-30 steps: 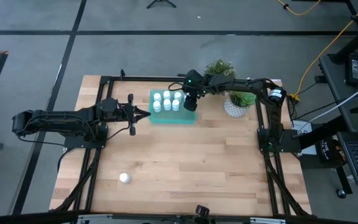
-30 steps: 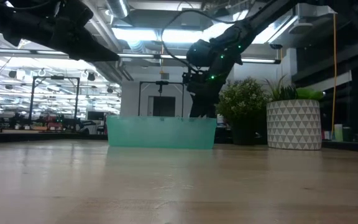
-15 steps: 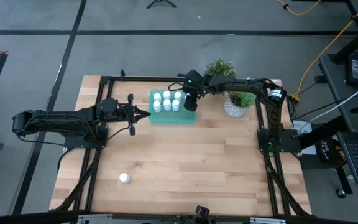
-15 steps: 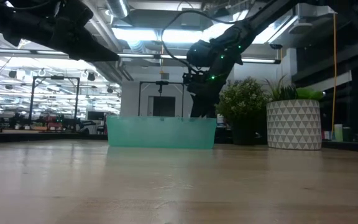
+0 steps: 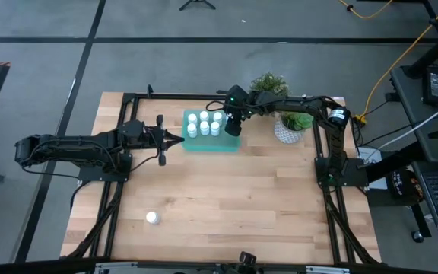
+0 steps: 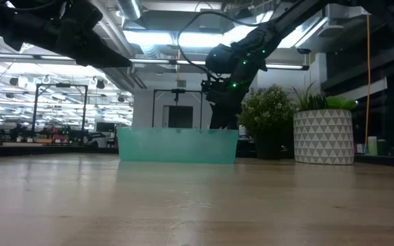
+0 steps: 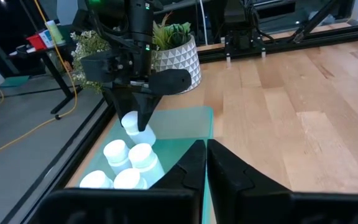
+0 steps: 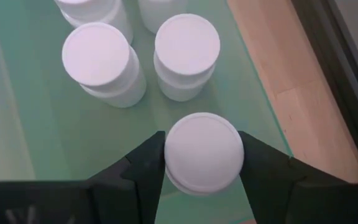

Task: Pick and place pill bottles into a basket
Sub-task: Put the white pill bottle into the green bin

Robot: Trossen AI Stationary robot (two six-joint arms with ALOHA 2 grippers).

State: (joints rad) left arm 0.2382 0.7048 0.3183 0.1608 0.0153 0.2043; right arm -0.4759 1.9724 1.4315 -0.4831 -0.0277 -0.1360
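White-capped pill bottle (image 8: pixel 204 152) sits clamped in the right gripper (image 8: pixel 202 163) over the teal basket (image 5: pixel 233 144) at upper centre, so releasing comes next, then the stray bottle (image 5: pixel 152 218) lower left; left gripper (image 5: pixel 179 138) waits closed.

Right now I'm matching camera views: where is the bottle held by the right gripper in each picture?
High view: hidden under the right gripper, at the basket.
Low view: hidden behind the basket wall.
Left wrist view: held bottle between dark fingers.
Right wrist view: held bottle, bottom centre.
Shared landmark: the teal basket.
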